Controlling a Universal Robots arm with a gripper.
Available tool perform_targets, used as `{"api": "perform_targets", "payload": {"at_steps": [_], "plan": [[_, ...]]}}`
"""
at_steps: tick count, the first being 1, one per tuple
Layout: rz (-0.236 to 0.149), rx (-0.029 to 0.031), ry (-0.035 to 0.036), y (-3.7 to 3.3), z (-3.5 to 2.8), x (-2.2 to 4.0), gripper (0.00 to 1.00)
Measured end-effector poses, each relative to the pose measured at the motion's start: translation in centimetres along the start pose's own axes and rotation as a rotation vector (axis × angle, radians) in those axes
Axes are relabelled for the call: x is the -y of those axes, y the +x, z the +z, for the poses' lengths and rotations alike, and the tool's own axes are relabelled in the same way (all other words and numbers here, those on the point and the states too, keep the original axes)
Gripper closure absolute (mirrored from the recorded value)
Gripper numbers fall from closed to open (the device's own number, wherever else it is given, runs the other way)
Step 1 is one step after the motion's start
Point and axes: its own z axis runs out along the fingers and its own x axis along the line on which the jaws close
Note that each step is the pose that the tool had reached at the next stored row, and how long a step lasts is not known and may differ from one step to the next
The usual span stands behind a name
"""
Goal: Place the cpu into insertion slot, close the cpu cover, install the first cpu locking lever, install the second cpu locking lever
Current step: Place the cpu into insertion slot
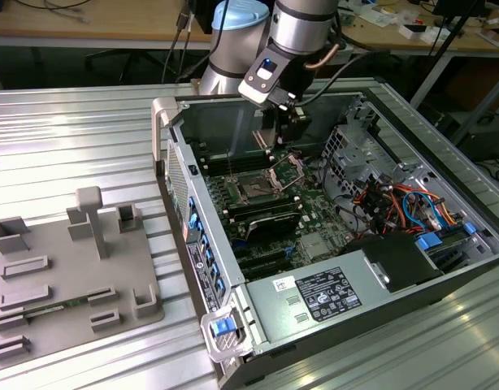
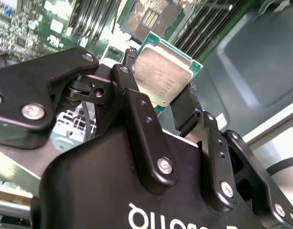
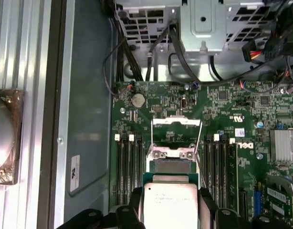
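My end effector [image 2: 158,88] clamps the thin square green-edged, silver-faced cpu [image 2: 163,71]; I'd lower it level, squared to the dark square insertion slot [image 1: 253,192].

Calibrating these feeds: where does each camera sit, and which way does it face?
Exterior view: above the open case, looking down; the arm shows.
Second wrist view: behind the fingers, facing the cpu they grip.
First wrist view: facing the board and raised cover; fingers show.
Shared: both wrist views show the gripped cpu.
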Motion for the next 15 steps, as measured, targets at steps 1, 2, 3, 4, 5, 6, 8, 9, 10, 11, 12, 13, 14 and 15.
{"api": "perform_targets", "payload": {"at_steps": [1, 2, 3, 4, 5, 6, 8, 9, 10, 11, 12, 13, 14, 15], "plan": [[0.000, 0.0000, 0.0001, 0.00, 0.18, 0.08, 0.45], [0.000, -0.0001, 0.0002, -0.01, 0.54, 0.12, 0.45], [0.000, -0.0002, 0.0002, -0.01, 0.80, 0.14, 0.45], [0.000, -0.0002, 0.0002, -0.01, 0.98, 0.15, 0.45], [0.000, -0.0002, 0.0002, -0.02, 1.33, 0.18, 0.45], [0.000, -0.0002, 0.0002, -0.02, 1.51, 0.20, 0.45], [0.000, 0.0000, 0.0003, -0.03, 1.93, 0.23, 0.45], [0.000, 0.0000, 0.0003, -0.04, 2.10, 0.24, 0.45], [0.000, -0.0001, 0.0002, -0.04, 2.44, 0.26, 0.45], [0.000, -0.0002, 0.0001, -0.04, 2.63, 0.27, 0.45], [0.000, -0.0001, 0.0002, -0.05, 2.82, 0.27, 0.45], [0.000, -0.0002, 0.0002, -0.05, 3.04, 0.29, 0.45], [0.000, -0.0001, 0.0002, -0.05, 3.21, 0.31, 0.45], [0.000, -0.0001, 0.0002, -0.06, 3.32, 0.31, 0.45]]}}
